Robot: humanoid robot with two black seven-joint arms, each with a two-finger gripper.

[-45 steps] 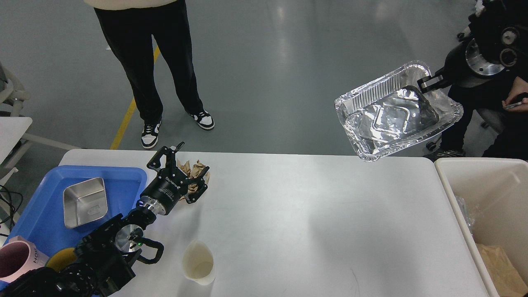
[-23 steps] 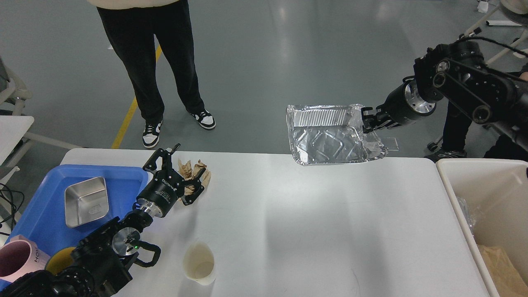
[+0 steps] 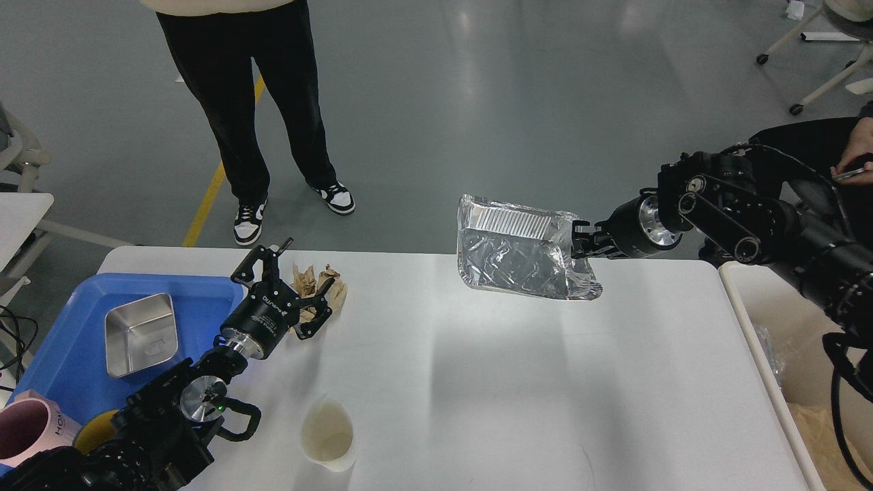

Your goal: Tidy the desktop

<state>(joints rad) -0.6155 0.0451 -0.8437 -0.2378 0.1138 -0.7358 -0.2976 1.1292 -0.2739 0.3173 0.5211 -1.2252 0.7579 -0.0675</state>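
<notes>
While the right pincer (image 3: 578, 240) is clamped on the rim of a crumpled foil tray (image 3: 522, 249) and holds it tilted in the air over the far edge of the tabletop (image 3: 491, 368), the left pincer (image 3: 290, 273) hovers spread wide above a wad of crumpled brown paper (image 3: 315, 290) near the far left corner, its fingers well above the wad and not closed on it. Just left of that arm lies a blue tray (image 3: 61, 341) carrying a square steel dish (image 3: 140, 334), with a pink mug (image 3: 24, 433) at its near end. A pale paper cup (image 3: 329, 434) stands alone near the front edge, just right of the left arm. Against the right edge of the tabletop sits a cream bin (image 3: 771, 354) with brown paper inside. Beyond the far edge a person's legs (image 3: 266, 123) stand on the grey floor.
</notes>
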